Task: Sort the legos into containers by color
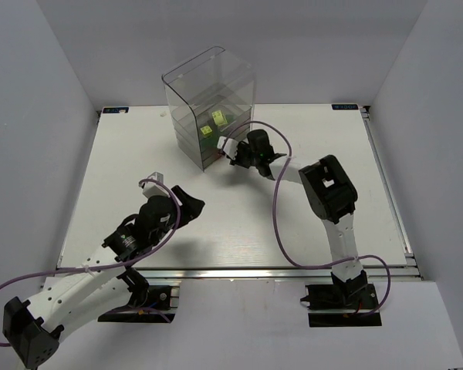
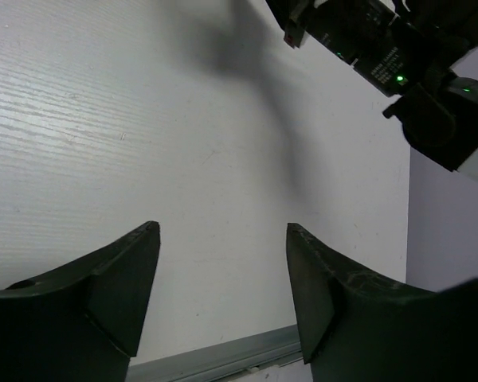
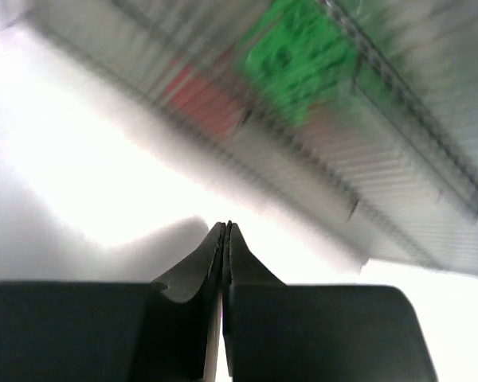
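Observation:
The clear drawer unit (image 1: 208,108) with its tall hood stands at the back middle of the table. Yellow-green bricks (image 1: 214,123) show inside it. My right gripper (image 1: 230,148) is shut and empty, its tip close to the drawers' front right corner. In the right wrist view the shut gripper (image 3: 225,228) points at the blurred drawer fronts (image 3: 366,159), with a green brick (image 3: 299,52) and a red one (image 3: 195,91) behind the plastic. My left gripper (image 1: 187,205) is open and empty over the bare table (image 2: 183,159) at the near left; it also shows in the left wrist view (image 2: 223,231).
The right arm (image 1: 332,193) stretches from the near right toward the drawers, its purple cable looping beside it. In the left wrist view the right arm's body (image 2: 414,64) fills the top right. The table's near metal edge (image 2: 223,358) lies just under the left fingers.

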Robot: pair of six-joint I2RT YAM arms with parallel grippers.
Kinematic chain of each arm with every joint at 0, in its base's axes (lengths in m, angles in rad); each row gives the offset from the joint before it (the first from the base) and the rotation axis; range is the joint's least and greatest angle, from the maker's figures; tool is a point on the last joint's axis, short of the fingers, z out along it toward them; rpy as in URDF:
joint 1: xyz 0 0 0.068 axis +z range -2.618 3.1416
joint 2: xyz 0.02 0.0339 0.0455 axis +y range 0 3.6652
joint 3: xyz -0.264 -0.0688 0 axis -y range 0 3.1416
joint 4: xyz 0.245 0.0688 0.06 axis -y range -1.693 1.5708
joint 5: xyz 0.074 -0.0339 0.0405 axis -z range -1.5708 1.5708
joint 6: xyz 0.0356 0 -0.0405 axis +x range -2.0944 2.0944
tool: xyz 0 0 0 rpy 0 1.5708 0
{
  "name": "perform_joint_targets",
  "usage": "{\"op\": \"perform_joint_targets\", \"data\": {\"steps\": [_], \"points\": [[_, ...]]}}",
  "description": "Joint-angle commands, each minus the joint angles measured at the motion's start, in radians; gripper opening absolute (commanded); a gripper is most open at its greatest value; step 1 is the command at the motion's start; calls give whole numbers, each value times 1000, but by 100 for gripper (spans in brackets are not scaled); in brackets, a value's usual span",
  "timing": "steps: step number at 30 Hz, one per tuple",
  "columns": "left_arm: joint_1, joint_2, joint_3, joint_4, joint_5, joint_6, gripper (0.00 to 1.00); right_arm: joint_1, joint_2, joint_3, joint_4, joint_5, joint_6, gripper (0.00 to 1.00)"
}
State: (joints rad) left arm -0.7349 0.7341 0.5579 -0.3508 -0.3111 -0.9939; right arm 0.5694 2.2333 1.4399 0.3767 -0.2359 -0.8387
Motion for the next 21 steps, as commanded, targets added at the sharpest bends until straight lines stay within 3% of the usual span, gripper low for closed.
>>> {"op": "perform_joint_targets", "data": {"steps": [1, 3, 4, 5, 7, 8, 10, 11, 13, 14, 17, 21], "points": [[3, -30, -26, 16, -2, -5, 72, -23, -171, 5, -201, -66, 82, 0], [3, -32, -33, 36, -5, -2, 65, -49, -208, 62, -365, -168, 174, 0], [3, -32, -36, 45, -6, 0, 62, -46, -224, 82, -456, -198, 206, 6], [3, -27, -39, 55, -6, 6, 60, -52, -253, 99, -604, -241, 232, 39], [3, -19, -42, 79, -5, 14, 52, -66, -279, 142, -735, -348, 300, 68], [3, -18, -42, 85, -3, 24, 49, -71, -306, 145, -807, -373, 340, 77], [3, 2, -38, 107, 3, 35, 47, -78, -340, 126, -847, -396, 458, 82], [3, 10, -33, 114, 6, 52, 52, -80, -375, 116, -866, -396, 489, 84], [3, 37, -20, 134, 20, 81, 70, -92, -431, 93, -881, -391, 553, 85], [3, 50, -13, 138, 24, 90, 85, -95, -452, 85, -887, -396, 567, 86], [3, 105, 16, 159, 56, 147, 94, -111, -526, 50, -857, -340, 663, 89], [3, 169, 51, 184, 110, 225, 98, -128, -589, 8, -829, -202, 728, 89]]}}
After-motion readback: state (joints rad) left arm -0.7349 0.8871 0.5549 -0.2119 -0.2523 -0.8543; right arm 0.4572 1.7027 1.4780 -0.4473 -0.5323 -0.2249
